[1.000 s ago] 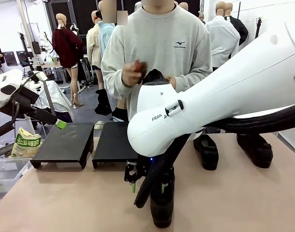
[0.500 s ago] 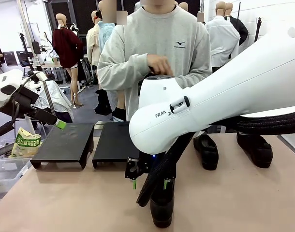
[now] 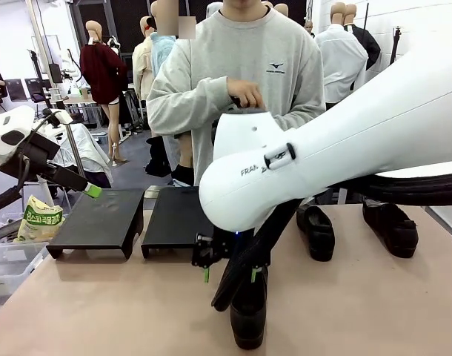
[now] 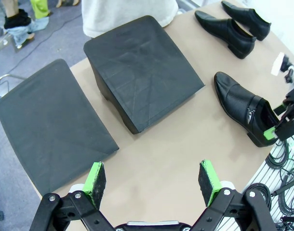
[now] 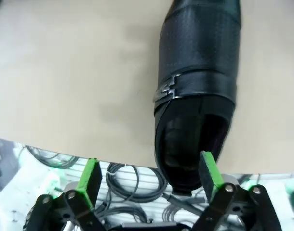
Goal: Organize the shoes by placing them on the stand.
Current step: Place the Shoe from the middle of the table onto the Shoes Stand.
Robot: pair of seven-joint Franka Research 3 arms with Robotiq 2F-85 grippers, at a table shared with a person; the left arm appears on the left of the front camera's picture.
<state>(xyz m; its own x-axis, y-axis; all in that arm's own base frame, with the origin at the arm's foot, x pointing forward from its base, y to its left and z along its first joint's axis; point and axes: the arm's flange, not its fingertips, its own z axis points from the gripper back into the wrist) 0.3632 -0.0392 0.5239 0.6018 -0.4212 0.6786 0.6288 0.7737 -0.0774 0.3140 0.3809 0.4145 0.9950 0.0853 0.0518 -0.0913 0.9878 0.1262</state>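
— Right hand (image 5: 149, 166) of the robot: how does it stand?
— Wide open, gripping nothing. Its green fingers (image 5: 92, 173) flank the heel of the nearest shoe (image 5: 195, 96), which lies at the near edge of the surface (image 5: 65, 72), toe pointing to the far side.
— And the left hand (image 4: 151, 168)?
— Open just as wide and holding nothing, up in the air at the left, looking down on the two black stands (image 4: 142, 72) that sit side by side.
— Other shoes?
— On the far right of the surface lie two more shoes (image 3: 316, 231), well apart from the stands.
— Any writing?
— The white arm (image 3: 344, 141) shows black letters "FRAN"; the rest is hidden. The person's grey sweatshirt (image 3: 274, 44) has a small chest logo, its print too small to read. A green-and-yellow bag (image 3: 39, 219) at the far left bears print that cannot be made out.
— Surface and room?
— The surface is a pale tan, matt top, with cables (image 5: 137, 183) below its near edge. The room behind the person is bright, with a dark floor.
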